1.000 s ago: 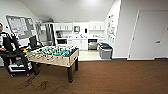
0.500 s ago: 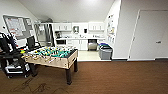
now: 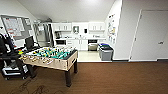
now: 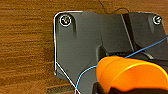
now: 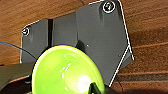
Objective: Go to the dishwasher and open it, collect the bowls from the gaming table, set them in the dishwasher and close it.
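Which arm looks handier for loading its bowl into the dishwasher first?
Right, but only barely. The left arm carries an orange bowl and the right a green bowl. The dishwasher is far across the room, slightly right of straight ahead.

Office break room; foosball table (image 3: pixel 51 56), white kitchenette cabinets (image 3: pixel 80 27), notice board (image 3: pixel 15 26).

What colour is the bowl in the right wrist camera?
Bright lime green, glossy; the bowl shows best in the right wrist view.
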`<state>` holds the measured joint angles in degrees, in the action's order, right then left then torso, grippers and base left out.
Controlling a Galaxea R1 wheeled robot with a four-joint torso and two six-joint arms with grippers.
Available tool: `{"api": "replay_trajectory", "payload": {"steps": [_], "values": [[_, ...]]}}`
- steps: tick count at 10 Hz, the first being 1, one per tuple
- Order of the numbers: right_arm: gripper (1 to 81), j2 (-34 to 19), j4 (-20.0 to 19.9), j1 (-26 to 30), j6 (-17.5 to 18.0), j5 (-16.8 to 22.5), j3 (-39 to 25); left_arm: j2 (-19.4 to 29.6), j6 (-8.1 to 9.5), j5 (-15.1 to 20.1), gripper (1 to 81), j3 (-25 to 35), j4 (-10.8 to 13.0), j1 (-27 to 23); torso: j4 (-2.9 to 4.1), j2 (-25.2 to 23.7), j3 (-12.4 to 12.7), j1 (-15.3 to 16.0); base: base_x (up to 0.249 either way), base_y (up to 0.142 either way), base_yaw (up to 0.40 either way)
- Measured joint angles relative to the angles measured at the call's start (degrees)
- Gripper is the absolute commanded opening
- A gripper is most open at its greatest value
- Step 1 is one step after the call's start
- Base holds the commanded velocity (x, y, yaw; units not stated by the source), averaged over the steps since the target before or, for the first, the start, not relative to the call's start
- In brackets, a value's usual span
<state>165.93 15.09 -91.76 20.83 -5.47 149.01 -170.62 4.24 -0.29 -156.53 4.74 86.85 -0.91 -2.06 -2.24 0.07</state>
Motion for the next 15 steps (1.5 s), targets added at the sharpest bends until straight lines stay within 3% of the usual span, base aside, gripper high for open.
{"api": "replay_trajectory", "payload": {"steps": [15], "values": [[1.0, 0.15, 0.01, 0.04, 0.0, 0.13, -0.07, -0.2, -0.04, -0.15, 1.0, -0.41, 0.02, 0.0, 0.0, 0.05, -0.02, -0.05, 0.165, -0.004, 0.0]]}}
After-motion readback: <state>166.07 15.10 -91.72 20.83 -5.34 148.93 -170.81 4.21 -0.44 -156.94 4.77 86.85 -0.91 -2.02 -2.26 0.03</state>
